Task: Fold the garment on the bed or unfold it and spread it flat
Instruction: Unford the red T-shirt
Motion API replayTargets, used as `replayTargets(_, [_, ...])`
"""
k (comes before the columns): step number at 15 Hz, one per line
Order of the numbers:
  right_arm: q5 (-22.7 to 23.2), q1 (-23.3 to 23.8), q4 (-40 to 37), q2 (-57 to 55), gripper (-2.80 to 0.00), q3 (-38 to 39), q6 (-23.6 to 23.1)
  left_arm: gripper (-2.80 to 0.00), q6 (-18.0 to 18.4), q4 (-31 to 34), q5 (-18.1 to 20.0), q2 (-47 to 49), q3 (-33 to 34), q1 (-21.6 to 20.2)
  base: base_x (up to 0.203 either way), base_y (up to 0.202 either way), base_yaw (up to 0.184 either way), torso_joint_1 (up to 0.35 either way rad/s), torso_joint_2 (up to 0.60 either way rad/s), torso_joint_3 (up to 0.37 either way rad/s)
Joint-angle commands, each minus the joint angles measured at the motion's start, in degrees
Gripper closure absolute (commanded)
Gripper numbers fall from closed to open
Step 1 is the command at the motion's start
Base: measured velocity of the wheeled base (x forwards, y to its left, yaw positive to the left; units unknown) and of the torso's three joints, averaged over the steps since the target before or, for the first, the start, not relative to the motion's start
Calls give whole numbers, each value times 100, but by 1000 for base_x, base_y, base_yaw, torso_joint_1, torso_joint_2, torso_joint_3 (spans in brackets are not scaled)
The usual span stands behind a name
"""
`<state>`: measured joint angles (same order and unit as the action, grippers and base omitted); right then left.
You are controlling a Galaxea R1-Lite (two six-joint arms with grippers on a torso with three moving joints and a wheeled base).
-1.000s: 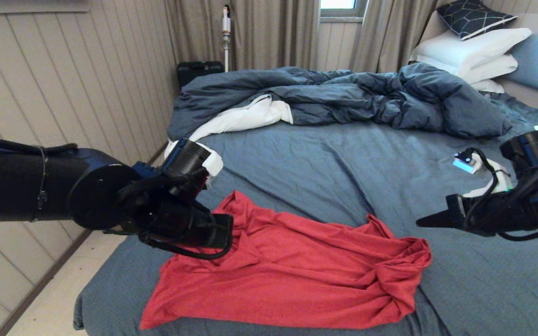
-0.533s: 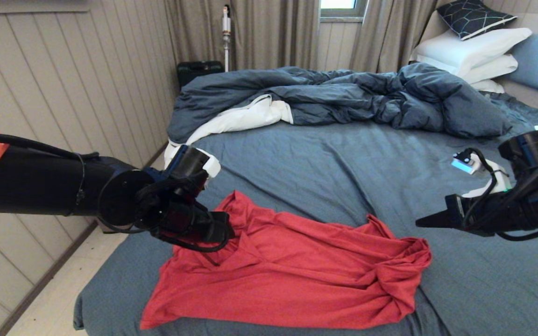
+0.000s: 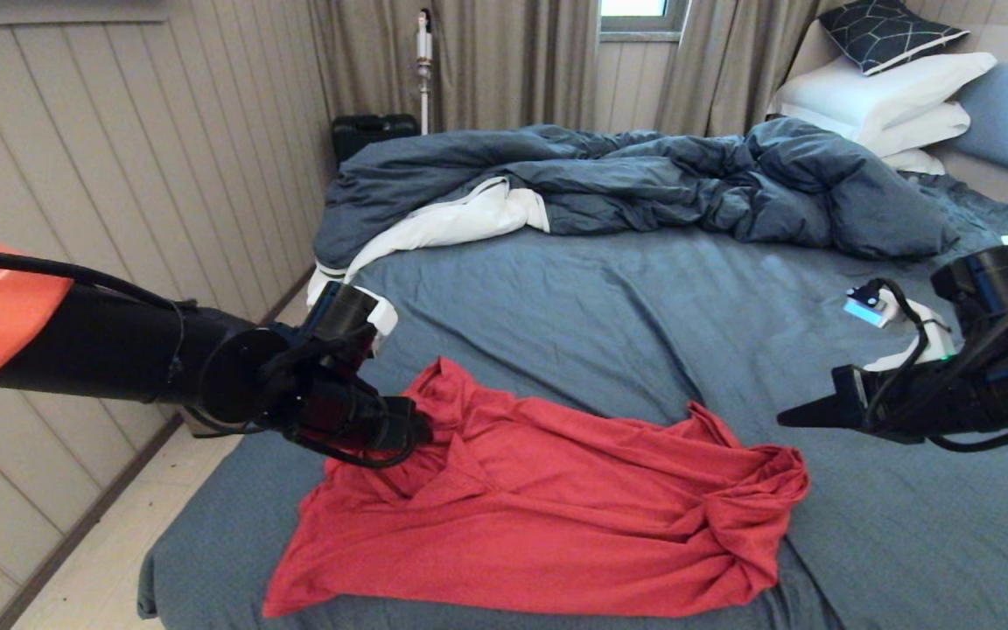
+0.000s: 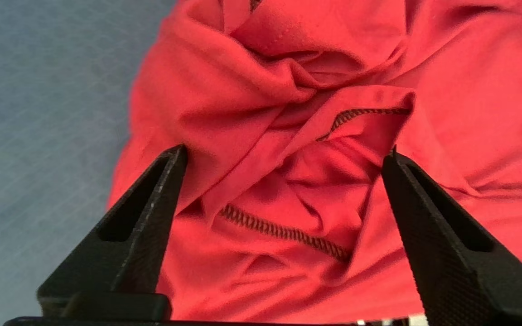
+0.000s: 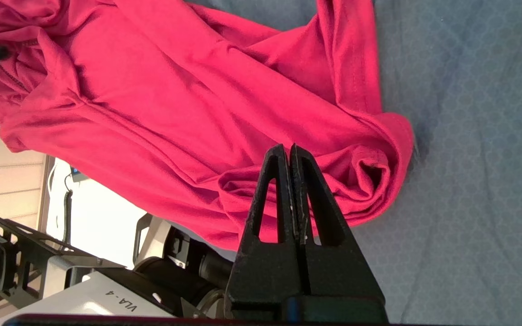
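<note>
On my left, the left gripper [image 3: 412,430] sits low over the far-left part of the garment [image 3: 539,516], fingers [image 4: 143,217] spread wide either side of a bunched, stitched hem fold, grasping nothing. The red shirt lies crumpled across the near part of the bed [image 3: 644,306]. On my right, the right gripper [image 3: 788,418] hangs above the sheet beside the shirt's twisted end, fingers pressed together, empty.

No "SUMMER" print showing anywhere on the crumpled bright red thin-knit T-shirt [image 3: 539,516]. In the head view, the left gripper's [image 3: 416,430] fingertips are hidden by its own black body, and the orange upper arm is cropped.
</note>
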<state>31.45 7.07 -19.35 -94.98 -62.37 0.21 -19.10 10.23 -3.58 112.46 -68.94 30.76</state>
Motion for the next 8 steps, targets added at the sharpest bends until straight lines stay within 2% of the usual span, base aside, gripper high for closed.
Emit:
replayTargets(1, [19,10,-10,-21,0,-21,-1,-280,31,-27,-10,212,17,-8,0,0,0,0,0,0])
replayTargets(5, [10,5,-8,-65,0,-22,-3,-280,278,-314,-20,175,283,-5,0,0,0,0,0,0])
replayTargets(6, [1,5,-8,-75,0,-30,-3,-184,352,-390,-20,143,338,-8,0,0,0,0,0,0])
replayTargets(7, [1,5,-8,-82,0,-30,-3,0,372,-399,-20,127,355,-1,0,0,0,0,0,0])
replayTargets(8, [1,5,-8,-98,0,-22,-3,0,372,-416,-28,127,346,0,0,0,0,0,0,0])
